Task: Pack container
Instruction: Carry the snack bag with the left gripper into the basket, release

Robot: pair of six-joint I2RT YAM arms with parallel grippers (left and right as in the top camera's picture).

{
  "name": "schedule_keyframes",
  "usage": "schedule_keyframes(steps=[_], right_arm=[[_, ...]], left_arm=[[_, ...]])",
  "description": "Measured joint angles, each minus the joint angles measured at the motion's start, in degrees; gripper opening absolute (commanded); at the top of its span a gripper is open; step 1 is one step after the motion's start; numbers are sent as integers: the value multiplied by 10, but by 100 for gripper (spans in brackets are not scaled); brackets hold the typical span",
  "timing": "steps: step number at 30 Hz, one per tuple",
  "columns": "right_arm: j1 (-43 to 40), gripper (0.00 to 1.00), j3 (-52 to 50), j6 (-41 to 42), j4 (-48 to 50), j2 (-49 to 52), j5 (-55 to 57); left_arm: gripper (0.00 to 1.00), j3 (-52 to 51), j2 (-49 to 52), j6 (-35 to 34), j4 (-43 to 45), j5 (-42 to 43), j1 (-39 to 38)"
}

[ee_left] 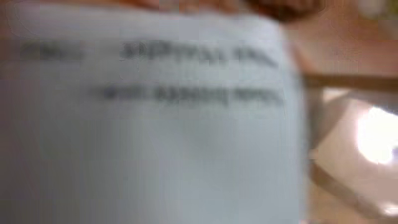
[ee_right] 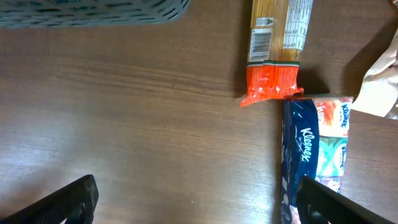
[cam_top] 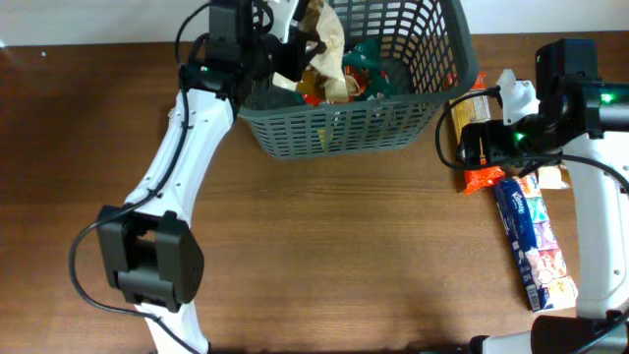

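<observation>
The dark grey lattice container (cam_top: 334, 133) stands at the back middle with several snack packets inside. My left gripper (cam_top: 287, 51) is over its left rim, shut on a pale packet (cam_top: 329, 49) that hangs into the container. That packet (ee_left: 155, 124) fills the blurred left wrist view and hides the fingers. My right gripper (ee_right: 196, 199) is open and empty above bare table, right of the container (ee_right: 93, 12). It also shows in the overhead view (cam_top: 475, 146). An orange-ended packet (ee_right: 272, 87) lies ahead of it.
A long blue Kleenex tissue pack (cam_top: 531, 236) lies on the right of the table, and its end appears beside my right finger in the right wrist view (ee_right: 314, 143). A tan packet (ee_right: 379, 87) lies beside it. The table is brown wood (cam_top: 344, 256).
</observation>
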Motion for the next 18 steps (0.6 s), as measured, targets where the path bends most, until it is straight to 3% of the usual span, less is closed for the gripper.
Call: schedule_keyframes(steps=[2, 5, 12, 16, 18], right_arm=[[0, 99, 0, 0, -2, 0, 0], [0, 98, 0, 0, -6, 0, 0], [0, 99, 0, 0, -8, 0, 0], [0, 99, 0, 0, -9, 0, 0], [0, 99, 0, 0, -9, 0, 0]], left_arm=[[47, 0, 1, -12, 0, -4, 0], [54, 2, 1, -31, -1, -6, 1], [57, 69, 0, -44, -66, -8, 8], [58, 136, -28, -19, -166, -28, 33], [64, 166, -54, 1, -225, -60, 50]])
